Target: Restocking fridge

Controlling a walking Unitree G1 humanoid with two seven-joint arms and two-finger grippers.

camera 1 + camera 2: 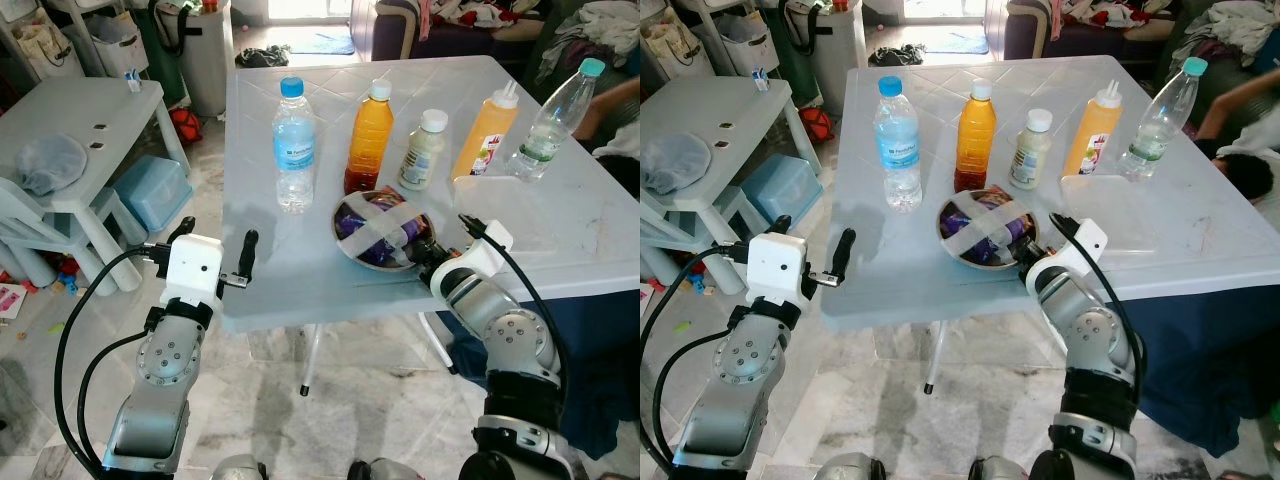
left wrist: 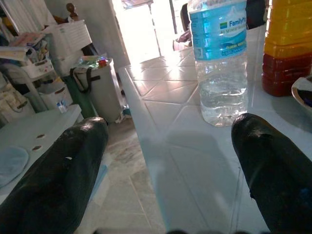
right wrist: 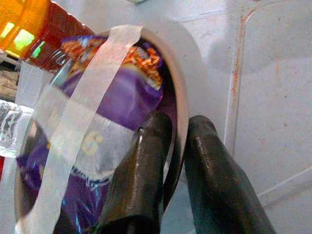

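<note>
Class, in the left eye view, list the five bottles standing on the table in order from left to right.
Water bottle with blue cap → orange juice bottle → small white bottle → orange squeeze bottle → clear bottle with teal cap.

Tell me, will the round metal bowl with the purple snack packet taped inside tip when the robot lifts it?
Probably a little. The right gripper pinches the round metal bowl by one rim only, so the far side may sag. The white tape strips should keep the purple snack packet in. It looks light.
</note>
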